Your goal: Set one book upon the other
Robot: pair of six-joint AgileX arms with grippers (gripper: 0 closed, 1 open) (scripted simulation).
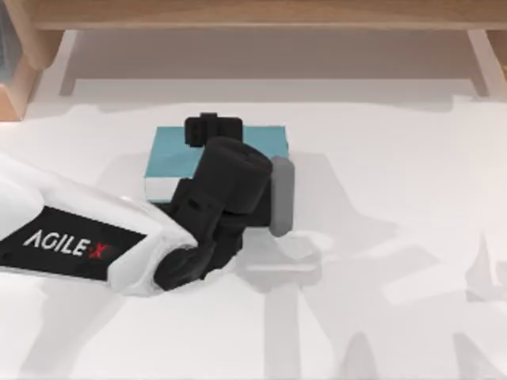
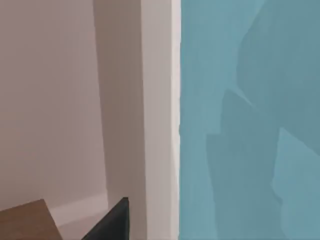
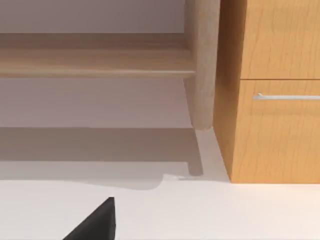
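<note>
Closest to the lens: white left arm (image 1: pixel 79 237), stretched in from the left side of the table (image 1: pixel 396 198), black wrist above the light blue book (image 1: pixel 170 154). Left jaws at the far edge of this book; cannot tell whether open, closed or gripping. Book lying flat near the middle of the table, a little to the left, white page edges toward the arm. From the left wrist, blue cover and pale page edge seen very close. Right jaws low above the white table, facing a wooden cabinet (image 3: pixel 270 100); state also impossible to tell.
</note>
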